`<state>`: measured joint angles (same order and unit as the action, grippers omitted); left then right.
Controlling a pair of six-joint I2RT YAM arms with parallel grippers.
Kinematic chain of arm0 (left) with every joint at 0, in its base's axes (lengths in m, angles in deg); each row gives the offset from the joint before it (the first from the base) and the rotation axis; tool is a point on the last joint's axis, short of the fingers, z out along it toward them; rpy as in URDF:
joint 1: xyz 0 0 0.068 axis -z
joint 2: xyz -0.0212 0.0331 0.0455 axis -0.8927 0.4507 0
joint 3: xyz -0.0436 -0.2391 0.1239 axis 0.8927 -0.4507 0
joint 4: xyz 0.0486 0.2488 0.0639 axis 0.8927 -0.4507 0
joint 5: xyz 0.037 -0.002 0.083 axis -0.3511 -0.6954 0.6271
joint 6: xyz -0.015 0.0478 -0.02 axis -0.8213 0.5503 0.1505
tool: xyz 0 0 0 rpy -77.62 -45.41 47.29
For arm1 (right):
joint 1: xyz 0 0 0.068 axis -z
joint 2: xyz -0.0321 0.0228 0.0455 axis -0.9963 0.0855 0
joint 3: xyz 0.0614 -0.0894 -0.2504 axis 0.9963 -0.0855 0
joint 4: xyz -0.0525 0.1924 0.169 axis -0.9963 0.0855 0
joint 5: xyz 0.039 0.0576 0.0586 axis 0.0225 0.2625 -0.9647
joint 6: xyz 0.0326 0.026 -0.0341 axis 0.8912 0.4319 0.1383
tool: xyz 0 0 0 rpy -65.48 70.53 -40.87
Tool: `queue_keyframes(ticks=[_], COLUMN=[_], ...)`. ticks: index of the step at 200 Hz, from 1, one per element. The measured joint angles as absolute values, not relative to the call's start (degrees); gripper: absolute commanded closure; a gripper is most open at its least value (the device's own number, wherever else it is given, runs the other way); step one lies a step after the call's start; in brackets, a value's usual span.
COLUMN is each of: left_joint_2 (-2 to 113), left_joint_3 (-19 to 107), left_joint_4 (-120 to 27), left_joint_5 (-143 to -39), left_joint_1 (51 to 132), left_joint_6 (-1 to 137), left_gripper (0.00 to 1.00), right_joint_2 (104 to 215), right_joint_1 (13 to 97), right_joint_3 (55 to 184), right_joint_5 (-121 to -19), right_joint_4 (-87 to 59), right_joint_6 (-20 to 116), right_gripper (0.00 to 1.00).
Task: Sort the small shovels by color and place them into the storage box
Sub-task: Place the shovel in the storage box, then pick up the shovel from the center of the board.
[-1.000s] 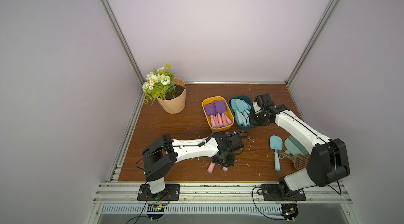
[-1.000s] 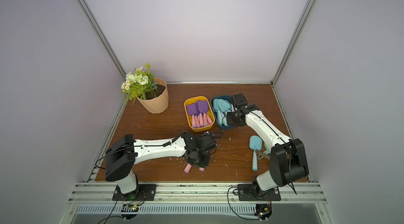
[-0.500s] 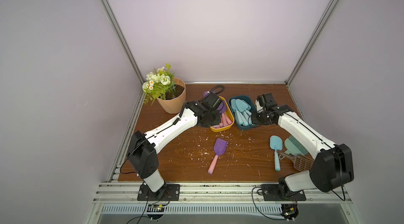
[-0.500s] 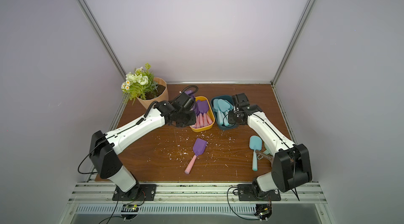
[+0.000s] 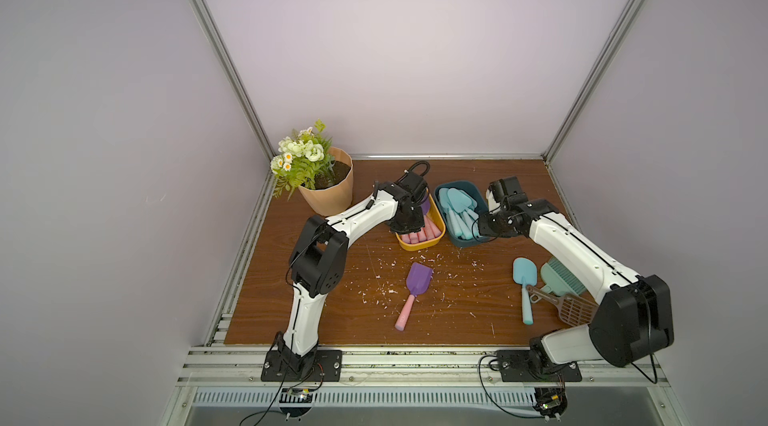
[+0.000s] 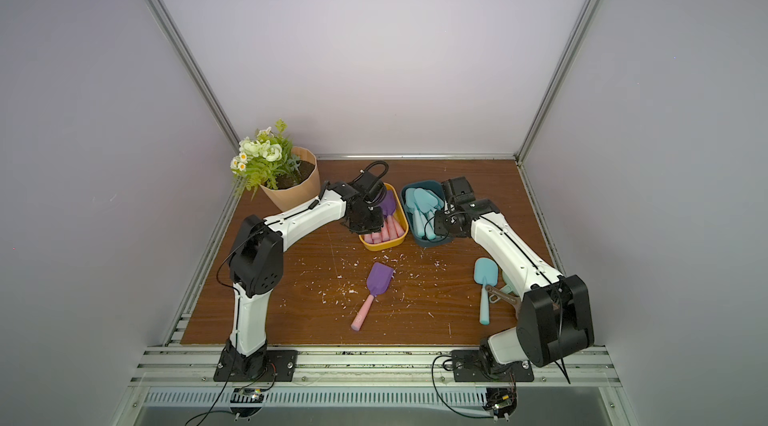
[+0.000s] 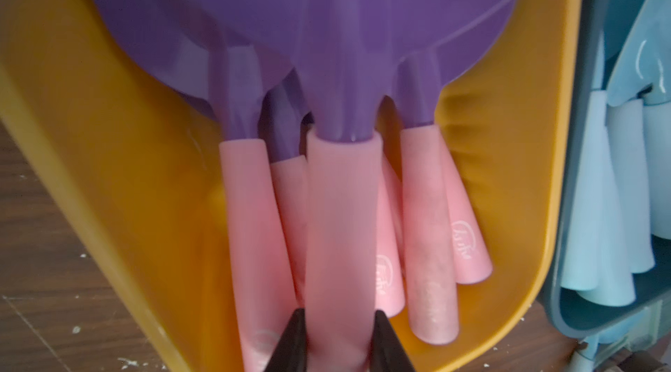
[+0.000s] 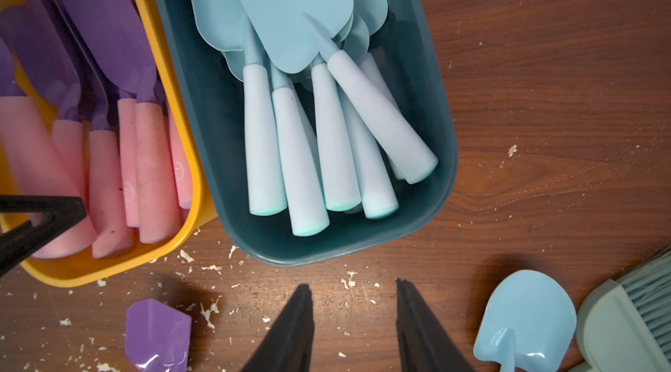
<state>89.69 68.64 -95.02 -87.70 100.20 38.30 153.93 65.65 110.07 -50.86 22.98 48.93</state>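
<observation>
Showing, in both top views, two boxes sitting side by side toward the back of the desk (image 5: 332, 303): a yellow box (image 5: 420, 246) holding purple shovels (image 5: 415, 233) with pink handles, and a teal box (image 5: 467, 242) holding aqua shovels (image 5: 457, 203), all blades pointing at the back wall. Also showing a loose purple shovel (image 5: 419, 280), square-bladed, lying among white crumbs in front of the yellow box, and a loose aqua shovel (image 6: 483, 274), round-bladed, lying well to the right, just beside a green brush (image 5: 561, 278) and a brown scoop (image 5: 571, 308). Bending the left arm over the yellow box from the front left; stretching the right arm along the desk's right side up to the teal box's near right corner. Gripping, in the left wrist view, the pink handle of the held shovel (image 7: 341, 207) with the left claw (image 7: 339, 312) clamped around it, with purple blade lying over the others inside the yellow box. Holding, in the right wrist view, the right claw (image 8: 352, 283) parted and gripping nothing, hovering over bare desk just in front of the teal box, with pale aqua handles fanning toward that box's near wall.
</observation>
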Motion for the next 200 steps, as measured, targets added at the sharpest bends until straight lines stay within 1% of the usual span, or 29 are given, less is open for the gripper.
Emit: queue_keyframes(ticks=[23,34,40,62,82,107,123,158,170,200], left_joint_2=[89.62,89.62,89.60,89.58,88.79,86.74,85.08,80.25,78.94,77.52], left_joint_3=[68.68,68.68,68.68,68.68,68.68,68.68,68.62,65.38,63.52,58.37], left_joint_4=[-94.63,-94.61,-94.58,-94.52,-94.26,-93.77,-93.29,-89.95,-88.49,-84.11], left_joint_5=[-88.53,-88.71,-88.73,-88.73,-88.71,-88.58,-88.29,-87.03,-86.68,-86.90], left_joint_1=[100.49,100.60,100.73,101.67,103.09,104.53,105.12,105.41,105.41,105.01], left_joint_6=[37.33,36.83,36.55,35.61,34.89,34.56,34.60,34.71,34.78,34.95], left_gripper=[0.87,0.79,0.73,0.60,0.52,0.48,0.46,0.45,0.45,0.45], right_joint_2=[153.93,153.95,153.98,154.00,154.00,153.89,153.25,150.00,148.36,145.19], right_joint_1=[65.65,65.65,65.65,65.65,65.65,66.29,67.97,74.18,75.97,81.30], right_joint_3=[110.07,110.07,110.07,110.07,110.07,108.96,106.18,98.44,96.24,91.62], right_joint_5=[-50.93,-50.95,-50.95,-50.84,-49.50,-47.01,-46.60,-47.19,-47.73,-51.47], right_joint_4=[22.98,22.98,22.98,23.01,23.62,24.84,25.26,27.92,28.93,29.87], right_joint_6=[48.93,48.93,48.93,48.98,49.63,51.34,52.69,56.50,57.98,61.66], right_gripper=[0.58,0.57,0.57,0.56,0.55,0.52,0.52,0.51,0.49,0.49])
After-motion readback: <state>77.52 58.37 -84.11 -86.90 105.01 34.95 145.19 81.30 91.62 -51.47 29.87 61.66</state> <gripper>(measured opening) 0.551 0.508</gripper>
